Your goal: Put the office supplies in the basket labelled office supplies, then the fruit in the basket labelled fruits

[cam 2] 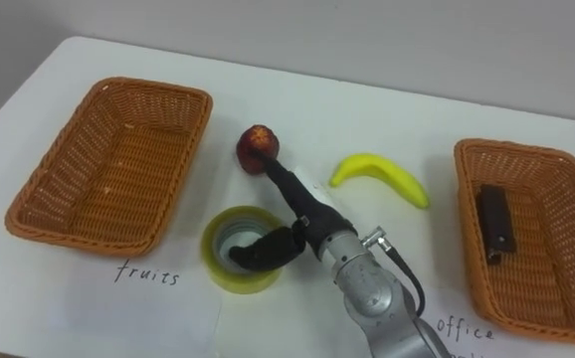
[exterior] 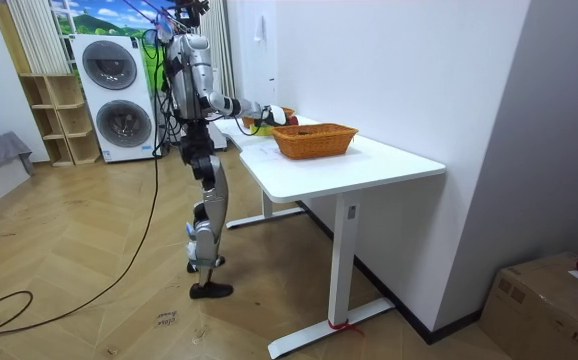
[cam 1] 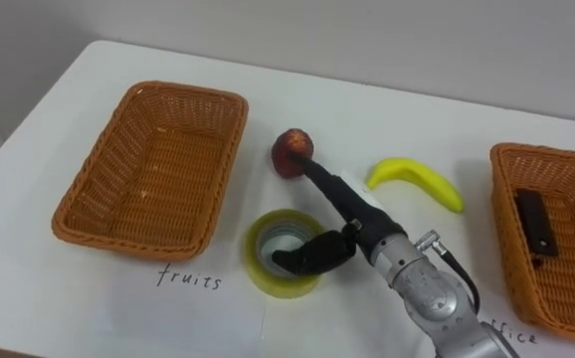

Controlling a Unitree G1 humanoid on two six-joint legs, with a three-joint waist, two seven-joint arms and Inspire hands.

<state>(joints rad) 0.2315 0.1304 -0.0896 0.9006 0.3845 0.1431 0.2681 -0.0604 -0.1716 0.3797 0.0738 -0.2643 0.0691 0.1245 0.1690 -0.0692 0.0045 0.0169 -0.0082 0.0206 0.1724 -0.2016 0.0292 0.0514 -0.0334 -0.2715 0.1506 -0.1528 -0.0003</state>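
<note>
While right hand (cam 1: 359, 229) is reaching across table (cam 1: 367, 99), I am seeing its fingers (cam 1: 322, 184) stretching straight, tips touching near side of apple (cam 1: 289, 149), thumb lying over hole of tape (cam 1: 286, 288); hand is staying unclenched, gripping nothing. Tape is sitting near centre, apple just beyond it, banana (cam 1: 417, 179) lying right of apple. Left basket (cam 1: 79, 214) is sitting left of tape. Right basket (cam 1: 501, 214) is holding dark flat item (cam 1: 532, 221).
</note>
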